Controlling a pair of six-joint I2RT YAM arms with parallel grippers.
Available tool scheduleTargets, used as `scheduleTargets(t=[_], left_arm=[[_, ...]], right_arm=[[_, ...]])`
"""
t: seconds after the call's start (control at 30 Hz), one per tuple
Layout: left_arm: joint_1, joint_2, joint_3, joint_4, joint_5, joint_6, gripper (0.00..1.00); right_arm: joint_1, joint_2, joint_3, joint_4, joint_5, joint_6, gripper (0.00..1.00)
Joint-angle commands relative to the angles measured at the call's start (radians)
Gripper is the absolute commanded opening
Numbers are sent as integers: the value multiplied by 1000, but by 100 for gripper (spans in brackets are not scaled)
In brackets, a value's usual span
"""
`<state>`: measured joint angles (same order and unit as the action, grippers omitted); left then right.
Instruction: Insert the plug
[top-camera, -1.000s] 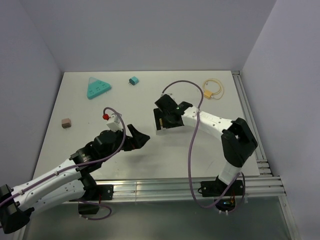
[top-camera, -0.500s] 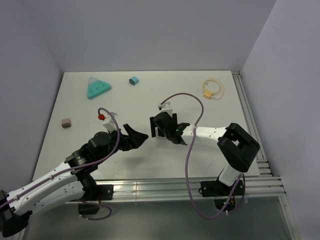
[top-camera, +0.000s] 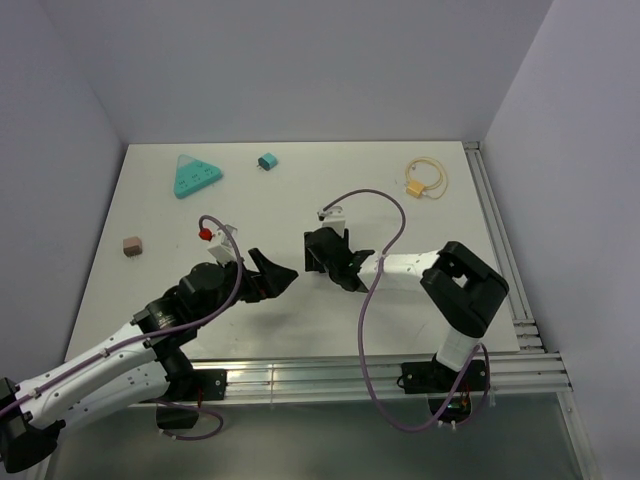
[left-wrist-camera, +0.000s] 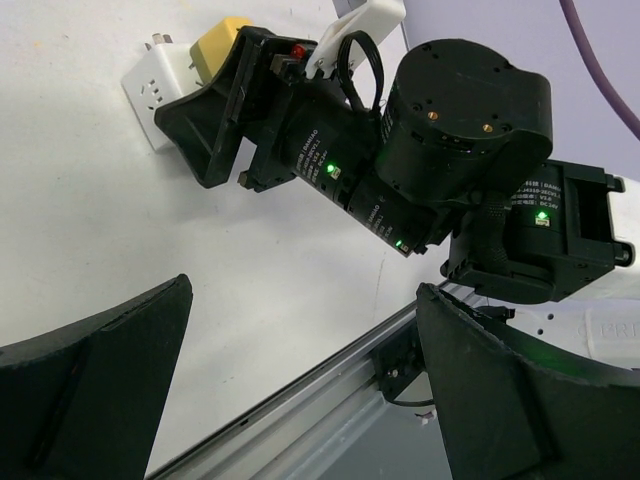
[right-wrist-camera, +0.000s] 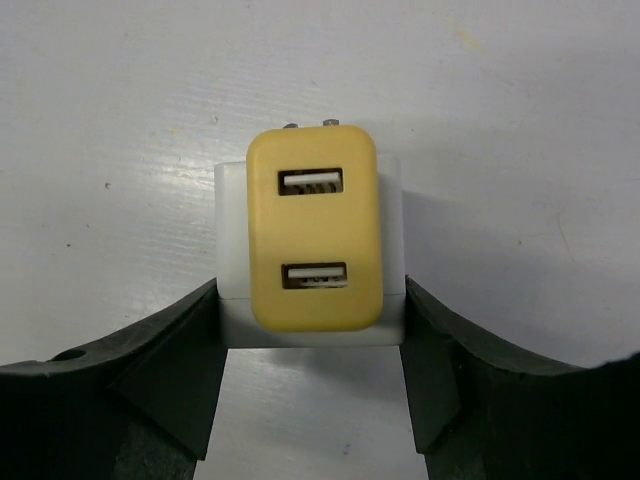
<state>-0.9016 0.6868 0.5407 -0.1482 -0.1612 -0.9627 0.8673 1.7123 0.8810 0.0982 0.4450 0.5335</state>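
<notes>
Yellow, the plug (right-wrist-camera: 313, 235) lay atop the white adapter (right-wrist-camera: 230, 230), whose sides the right hand (right-wrist-camera: 310, 300) pinched; the left hand (left-wrist-camera: 305, 295) gaped open.

No marking can be read in full.

Left wrist view, centre of frame: a small white printed label (left-wrist-camera: 316, 157) stands on the black housing (left-wrist-camera: 290, 110); its characters are too small to read. Right of centre: a second white label (left-wrist-camera: 529, 190) stands on the black joint (left-wrist-camera: 560, 235), also unreadable. Lower right edge: raised letters on the white link (left-wrist-camera: 612, 328), cut off by the frame and not legible.
</notes>
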Motion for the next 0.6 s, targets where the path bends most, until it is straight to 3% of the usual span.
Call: scheduleTargets(t=[0.0, 0.23, 0.4, 0.57], left_arm=[[3, 0, 25, 18, 14, 10, 100], [3, 14, 24, 30, 23, 9, 100], [3, 31, 19, 38, 32, 4, 100], [3, 45, 15, 62, 43, 2, 99]], right_arm=[[4, -29, -28, 100, 17, 26, 41], [-39, -95, -106, 194, -213, 107, 0], [-164, -114, -175, 285, -619, 186, 0], [-280, -126, -253, 357, -854, 258, 0]])
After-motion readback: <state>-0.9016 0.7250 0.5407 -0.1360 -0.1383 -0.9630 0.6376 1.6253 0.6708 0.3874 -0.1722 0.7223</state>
